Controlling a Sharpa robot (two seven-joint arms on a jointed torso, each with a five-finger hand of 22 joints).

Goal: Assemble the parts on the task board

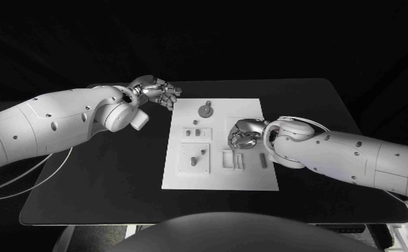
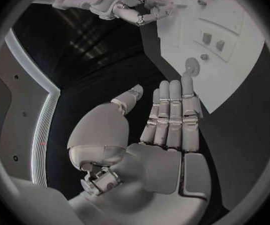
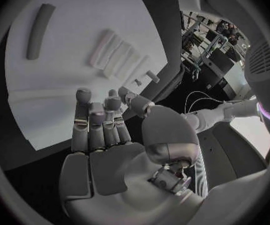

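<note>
Seems an early step of the assembly: no part in either hand, most pieces lying loose on the task board (image 1: 251,178).

Left hand (image 1: 159,94) held above the table (image 1: 102,169), just beside the far left corner of the task board, off its surface. Fingers (image 2: 171,116) straight and close together, thumb apart, holding nothing.

Right hand (image 1: 243,133) placed over the middle right area of the task board, palm turned down toward it. Fingers (image 3: 89,127) extended, slightly apart, empty; contact with the board cannot be told.

Next move probably: lowering the right hand onto one of the small pieces below it and pinching that piece between thumb and one finger. Needs fine alignment, since the pieces are small, lie flat and sit close to each other. Risk of pushing a piece sideways instead of lifting it.

Task board: white flat rectangular plate, in the middle of the table, long side running away from the robot. On its far part, a round grey part (image 1: 206,110) like a knob or gear. On the left half, small dark pegs (image 1: 194,132) on raised white plates. Near the right hand, toward the robot, some narrow slotted frames (image 1: 232,159) and a long thin bar (image 1: 263,161).
</note>
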